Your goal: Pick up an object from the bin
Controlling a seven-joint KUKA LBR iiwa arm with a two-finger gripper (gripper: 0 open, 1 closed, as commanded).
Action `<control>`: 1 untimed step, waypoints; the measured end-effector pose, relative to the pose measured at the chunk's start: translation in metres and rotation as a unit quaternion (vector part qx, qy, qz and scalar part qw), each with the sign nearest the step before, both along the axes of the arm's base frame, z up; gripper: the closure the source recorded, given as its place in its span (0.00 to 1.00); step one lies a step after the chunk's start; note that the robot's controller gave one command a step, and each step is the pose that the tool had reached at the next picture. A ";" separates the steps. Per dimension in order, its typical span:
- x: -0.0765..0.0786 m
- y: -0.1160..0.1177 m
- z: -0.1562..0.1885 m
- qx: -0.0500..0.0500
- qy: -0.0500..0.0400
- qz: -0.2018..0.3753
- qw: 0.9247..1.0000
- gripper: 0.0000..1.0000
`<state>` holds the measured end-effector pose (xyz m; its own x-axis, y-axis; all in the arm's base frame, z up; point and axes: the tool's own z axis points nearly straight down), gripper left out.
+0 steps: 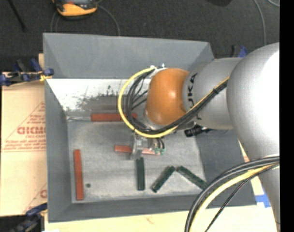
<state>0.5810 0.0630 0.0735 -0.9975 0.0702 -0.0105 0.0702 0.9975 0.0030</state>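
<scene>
over the middle of the grey bin (57,144) the gripper (146,149) points straight down under the orange wrist cover (166,98); the arm comes in from the right. if the claw is open or closed, i cannot tell. by the left wall lies a long red stick (78,174), with free floor beside it. a red bar (106,117) lies along the back wall. a long red-brown bar (122,149) lies under the gripper. a dark green stick (139,174) lies near the gripper toward the front wall, and two green sticks (162,179) further right. on the arm the letters "uka" (191,88) can be read.

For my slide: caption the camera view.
Gripper over a long red bar in the grey bin, green bars nearby.
</scene>
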 end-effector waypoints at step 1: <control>0.000 0.000 0.000 0.000 0.000 -0.001 1.000 1.00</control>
